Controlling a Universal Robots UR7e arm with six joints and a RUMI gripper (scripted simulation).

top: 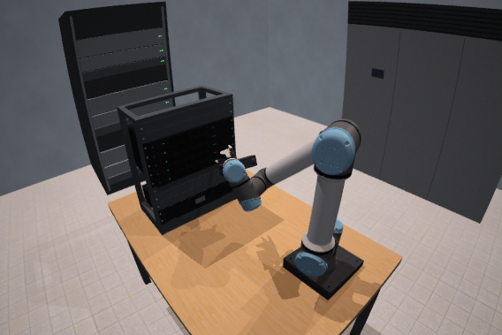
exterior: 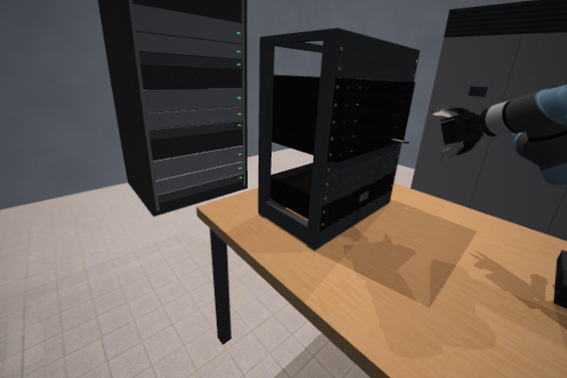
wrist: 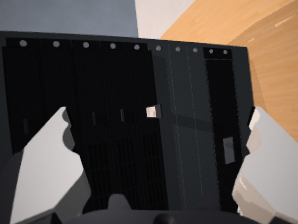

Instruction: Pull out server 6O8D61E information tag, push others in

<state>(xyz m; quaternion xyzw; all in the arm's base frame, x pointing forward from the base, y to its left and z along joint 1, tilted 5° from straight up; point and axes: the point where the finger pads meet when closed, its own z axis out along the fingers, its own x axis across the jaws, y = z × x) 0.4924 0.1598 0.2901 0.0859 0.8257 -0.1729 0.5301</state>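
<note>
A small black server rack (top: 131, 135) (exterior: 317, 153) (wrist: 125, 46) stands on the wooden table (top: 221, 277) (exterior: 399, 312) (wrist: 240, 20), with several servers stacked in its upper half. One pale information tag (exterior: 399, 141) (wrist: 154, 112) sticks out of the front at the right side, at about mid height; the other tags look flush. Its print cannot be read. My gripper (top: 230, 152) (exterior: 443, 134) (wrist: 158, 108) is open and empty. It hovers a short way in front of the rack, facing it, level with the pulled-out tag and not touching it.
A tall dark server cabinet (top: 119, 69) (exterior: 175, 78) stands on the floor behind the table. A grey wall cabinet (top: 420, 113) (exterior: 499, 53) stands to the right. The arm's base plate (top: 324, 270) sits near the table's right front corner.
</note>
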